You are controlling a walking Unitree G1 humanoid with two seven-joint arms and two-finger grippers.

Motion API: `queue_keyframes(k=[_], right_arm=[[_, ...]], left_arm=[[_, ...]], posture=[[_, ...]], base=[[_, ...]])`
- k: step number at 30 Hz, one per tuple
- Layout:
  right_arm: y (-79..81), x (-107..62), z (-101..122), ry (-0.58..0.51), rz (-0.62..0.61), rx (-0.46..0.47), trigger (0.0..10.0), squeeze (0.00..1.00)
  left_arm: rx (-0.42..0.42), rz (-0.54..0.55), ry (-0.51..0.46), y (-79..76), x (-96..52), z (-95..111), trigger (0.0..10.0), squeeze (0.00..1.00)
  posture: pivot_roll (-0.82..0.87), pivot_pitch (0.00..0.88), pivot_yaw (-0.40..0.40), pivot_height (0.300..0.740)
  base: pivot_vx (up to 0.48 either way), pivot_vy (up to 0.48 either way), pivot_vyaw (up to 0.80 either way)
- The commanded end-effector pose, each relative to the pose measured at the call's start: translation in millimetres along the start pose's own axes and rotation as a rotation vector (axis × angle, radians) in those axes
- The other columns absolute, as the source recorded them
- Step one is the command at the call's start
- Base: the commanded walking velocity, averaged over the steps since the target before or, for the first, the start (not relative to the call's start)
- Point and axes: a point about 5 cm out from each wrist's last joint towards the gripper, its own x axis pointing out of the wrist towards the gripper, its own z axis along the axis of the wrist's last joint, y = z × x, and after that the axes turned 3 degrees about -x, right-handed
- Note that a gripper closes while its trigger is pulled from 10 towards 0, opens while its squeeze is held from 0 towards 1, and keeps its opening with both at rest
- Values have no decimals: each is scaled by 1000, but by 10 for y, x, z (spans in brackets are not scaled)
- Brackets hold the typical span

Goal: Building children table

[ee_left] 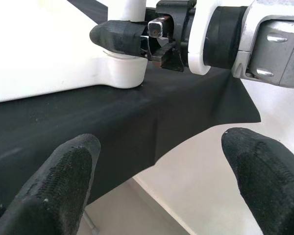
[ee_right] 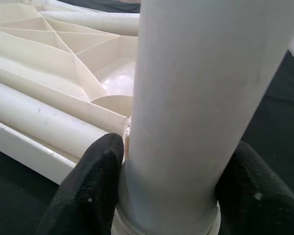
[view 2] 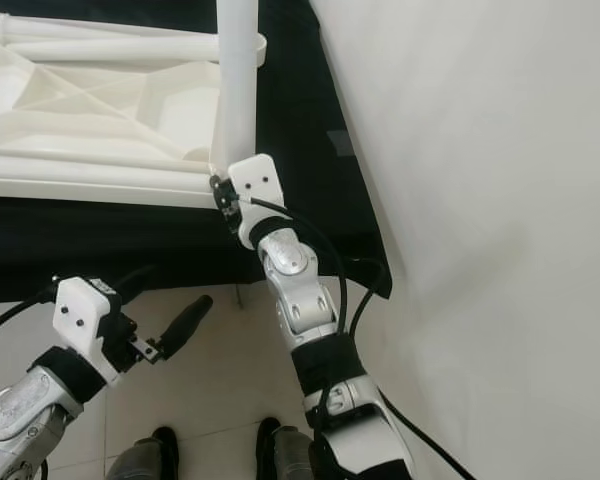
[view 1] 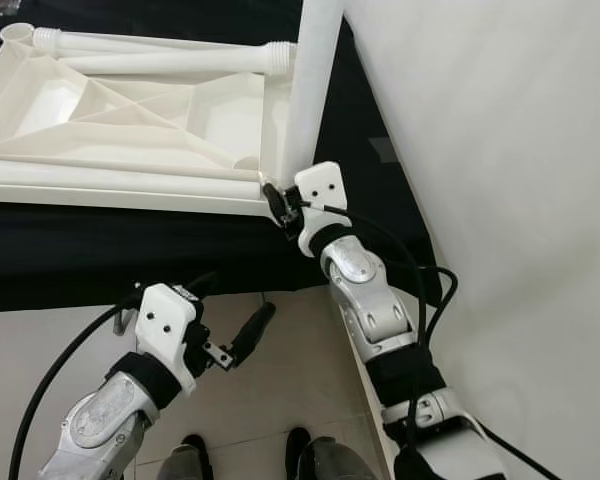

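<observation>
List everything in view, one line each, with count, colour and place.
Upside-down tabletop: one, white, ribbed underside up, on the black cloth.
Upright table leg: one, white, standing in the tabletop's near right corner socket.
Loose table legs: at least two, white, lying across the tabletop.
Black cloth: one, black, under the tabletop, hanging over the edge.
Wall: white, to the right.
Floor: pale tiles, below the cloth.
Right end effector: black fingers closed on the upright leg's base.
Left end effector: black fingers open, over the floor in front of the cloth.
Person's feet: two, dark, on the tiles.

Silver arms, white wrist housings, black cables, black pincer fingers point(ee_left: 54, 186)
</observation>
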Motion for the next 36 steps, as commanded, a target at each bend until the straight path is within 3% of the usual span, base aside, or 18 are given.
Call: queue_keyframes(k=[1,2,6,7,8,9,10,14,18,19,21,22,23,27,29,36], right_arm=[[68,-40,-219,105,25,18,10000,0],[60,-31,-172,77,42,50,10000,1000],[68,-27,-42,1,113,116,10000,1000],[39,16,87,-72,186,152,10000,243],[39,16,87,-72,186,152,10000,243],[8,45,185,-128,236,171,10000,47],[-21,73,274,-174,296,181,10000,0],[-88,163,415,-228,461,123,10000,0],[-104,194,445,-234,529,83,10000,0],[-102,215,482,-236,626,56,10000,0],[-101,219,492,-237,652,50,10000,0],[-82,224,474,-218,712,-5,6588,0],[-71,226,457,-203,753,-46,3882,0],[-58,224,434,-181,811,-69,3725,0],[-56,221,425,-170,888,-73,0,0],[-69,239,427,-183,912,-25,0,0]], left_arm=[[-9,-1,22,-16,-33,-51,10000,0],[-8,0,22,-14,-36,-50,10000,0],[-5,0,21,-13,-36,-46,10000,0],[-5,-1,20,-15,-32,-45,10000,0],[-5,-1,20,-15,-32,-45,10000,0],[-4,-1,19,-17,-30,-45,10000,0],[-5,-1,18,-19,-30,-46,10000,0],[-2,2,16,-11,-32,-40,10000,0],[0,4,14,-9,-32,-37,10000,0],[2,6,13,-9,-34,-34,10000,0],[2,7,13,-9,-34,-33,10000,0],[3,9,12,-6,-36,-29,10000,0],[4,11,11,-4,-38,-26,10000,0],[6,14,10,0,-40,-21,10000,0],[7,19,8,-1,-46,-17,10000,0],[0,17,9,-29,-45,-30,10000,0]], posture=[[132,290,-127,740],[136,289,-127,740],[139,289,-127,740],[142,288,-128,740],[142,288,-128,740],[145,288,-129,740],[146,287,-130,740],[153,286,-134,740],[158,286,-137,740],[161,286,-138,740],[161,286,-138,740],[167,288,-142,740],[167,288,-142,740],[171,290,-145,740],[166,293,-149,740],[142,293,-152,740]], base=[[0,0,0],[0,0,0],[0,0,0],[0,0,0],[0,0,0],[0,0,0],[0,0,0],[0,0,0],[0,0,0],[0,0,0],[0,0,0],[0,0,0],[0,0,0],[0,0,0],[0,0,0],[0,0,0]])
